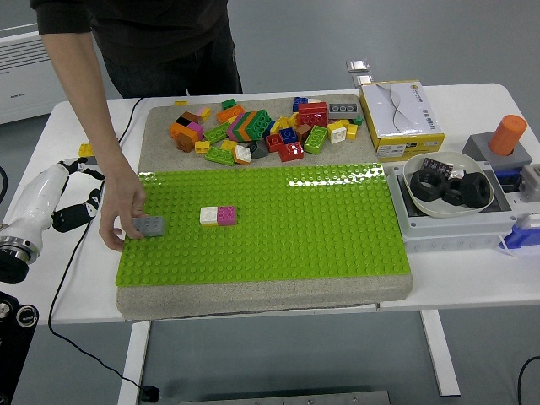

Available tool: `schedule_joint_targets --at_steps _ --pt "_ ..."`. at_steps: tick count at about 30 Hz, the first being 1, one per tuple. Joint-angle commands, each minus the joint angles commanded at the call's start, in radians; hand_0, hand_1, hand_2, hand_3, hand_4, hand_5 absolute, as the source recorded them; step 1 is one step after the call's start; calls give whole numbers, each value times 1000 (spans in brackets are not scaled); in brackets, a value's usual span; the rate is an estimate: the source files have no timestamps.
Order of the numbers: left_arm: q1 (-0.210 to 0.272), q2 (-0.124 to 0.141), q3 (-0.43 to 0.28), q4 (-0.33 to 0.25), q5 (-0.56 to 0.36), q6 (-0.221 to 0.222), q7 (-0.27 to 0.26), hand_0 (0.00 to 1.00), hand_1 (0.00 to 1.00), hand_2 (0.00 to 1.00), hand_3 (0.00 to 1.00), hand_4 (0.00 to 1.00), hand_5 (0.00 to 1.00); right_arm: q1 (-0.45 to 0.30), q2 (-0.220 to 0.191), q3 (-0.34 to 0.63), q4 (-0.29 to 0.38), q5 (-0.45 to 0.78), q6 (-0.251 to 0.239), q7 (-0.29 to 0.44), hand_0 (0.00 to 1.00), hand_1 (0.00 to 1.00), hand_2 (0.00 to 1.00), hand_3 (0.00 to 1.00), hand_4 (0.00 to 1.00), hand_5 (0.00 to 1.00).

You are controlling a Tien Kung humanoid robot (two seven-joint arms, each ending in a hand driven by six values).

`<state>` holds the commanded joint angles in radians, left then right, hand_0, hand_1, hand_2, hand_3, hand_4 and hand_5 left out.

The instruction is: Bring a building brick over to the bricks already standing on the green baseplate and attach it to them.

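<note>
One robot hand in view, the left, off the green baseplate's left edge, fingers loosely apart, holding nothing.
A person's hand grips the grey brick on the baseplate's left margin; white-and-pink bricks stand just right, apart from it.

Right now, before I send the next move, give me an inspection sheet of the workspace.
Surface: white table, tan mat, green baseplate.
Job's things: white and pink bricks joined on the baseplate; grey brick near its left edge, apart from them, under a person's hand.
Clutter: loose brick pile, yellow box, bowl of black rings, orange cylinder.
Hands: left hand beside the baseplate's left edge, holding nothing; right not in view.
Cables: black cable at the left.
Surroundings: white heater at the far left.
</note>
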<state>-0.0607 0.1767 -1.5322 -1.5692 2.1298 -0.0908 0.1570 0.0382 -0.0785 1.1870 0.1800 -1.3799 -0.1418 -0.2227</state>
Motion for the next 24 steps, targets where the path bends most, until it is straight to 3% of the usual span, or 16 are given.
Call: schedule_joint_targets --at_steps 15,24 --pt "-6 0 28 12 -1 0 1 982 924 917 603 515 27 0 1 2 0 -1 -1 -1 680 682 785 835 889 998" --pt "-36 8 114 78 17 3 3 983 924 917 603 509 21 5 -2 5 0 -4 0 0 679 680 786 834 889 998"
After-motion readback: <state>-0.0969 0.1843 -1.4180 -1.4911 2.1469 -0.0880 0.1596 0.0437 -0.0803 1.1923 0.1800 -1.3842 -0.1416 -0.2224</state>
